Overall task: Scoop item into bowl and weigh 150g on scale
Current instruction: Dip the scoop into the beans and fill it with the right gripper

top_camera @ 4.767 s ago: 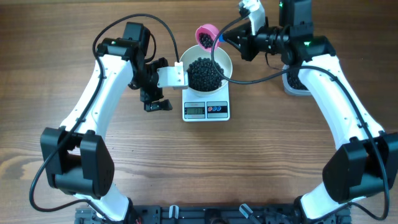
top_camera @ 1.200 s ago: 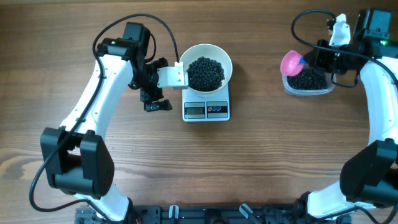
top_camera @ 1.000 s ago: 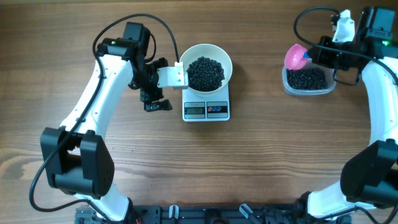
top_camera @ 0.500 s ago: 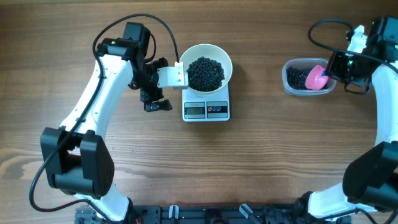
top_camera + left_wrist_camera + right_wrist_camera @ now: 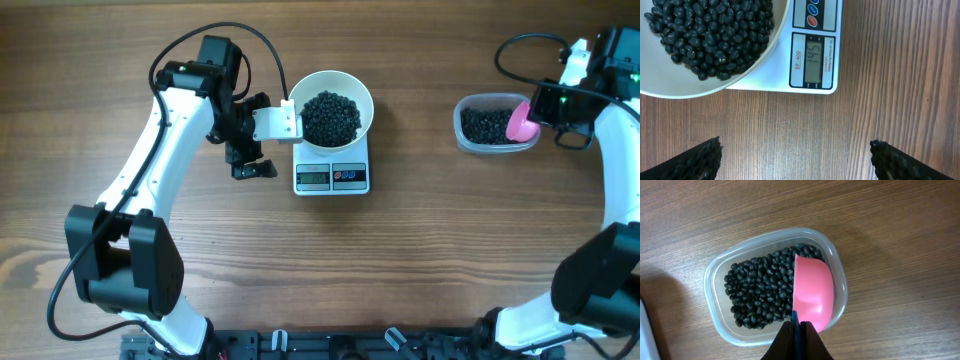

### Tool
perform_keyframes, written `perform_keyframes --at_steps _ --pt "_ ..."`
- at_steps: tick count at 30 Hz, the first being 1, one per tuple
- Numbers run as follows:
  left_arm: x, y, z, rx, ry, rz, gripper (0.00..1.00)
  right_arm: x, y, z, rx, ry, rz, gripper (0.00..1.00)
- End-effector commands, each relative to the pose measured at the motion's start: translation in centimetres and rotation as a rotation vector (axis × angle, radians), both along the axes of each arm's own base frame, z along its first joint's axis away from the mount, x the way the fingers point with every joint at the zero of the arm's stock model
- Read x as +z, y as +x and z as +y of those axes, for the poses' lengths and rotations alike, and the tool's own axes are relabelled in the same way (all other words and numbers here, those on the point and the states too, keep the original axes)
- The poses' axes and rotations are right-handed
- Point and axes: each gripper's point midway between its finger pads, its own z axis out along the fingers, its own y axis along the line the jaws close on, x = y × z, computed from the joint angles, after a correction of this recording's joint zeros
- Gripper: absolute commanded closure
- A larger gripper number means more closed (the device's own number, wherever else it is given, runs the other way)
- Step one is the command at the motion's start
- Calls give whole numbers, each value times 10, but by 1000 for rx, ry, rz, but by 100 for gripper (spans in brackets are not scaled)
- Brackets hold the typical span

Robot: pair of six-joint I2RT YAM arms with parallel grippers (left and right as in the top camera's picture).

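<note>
Well right of the scale (image 5: 332, 177), my right gripper (image 5: 799, 330) clamps the pink scoop (image 5: 812, 297); my left gripper (image 5: 795, 155) stands fully open, empty.

Brown wood-grain bench (image 5: 400, 260), small white digital scale (image 5: 332, 177) near its middle, clear plastic tub (image 5: 495, 148) well apart toward the right.

Open passage over bare table (image 5: 415, 200) between scale (image 5: 332, 178) and tub (image 5: 459, 135); left gripper (image 5: 264, 135) obstructing left of bowl (image 5: 366, 100); scoop (image 5: 521, 122) over tub's right end.
</note>
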Motion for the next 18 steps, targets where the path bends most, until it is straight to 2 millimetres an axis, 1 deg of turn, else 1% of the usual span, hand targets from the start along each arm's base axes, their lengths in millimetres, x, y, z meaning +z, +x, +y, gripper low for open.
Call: perform_keyframes --at_steps 1,4,7,12,15,18 --pt "-1 -2 -2 -15 -24 8 0 -24 7 14 36 78 34 96" --pt "-1 -3 -2 -16 -24 8 0 -34 11 19 14 117 44 96" --pt "-1 -3 -2 -17 -24 8 0 -41 17 30 30 161 42 96" --pt "-1 -3 -2 -17 -24 8 0 -37 30 34 -95 244 2 96" --pt "-1 -3 -2 -17 -24 8 0 -30 38 42 -84 302 -35 96" --pt "-1 -3 -2 -17 -24 8 0 -31 36 44 -80 314 -28 96"
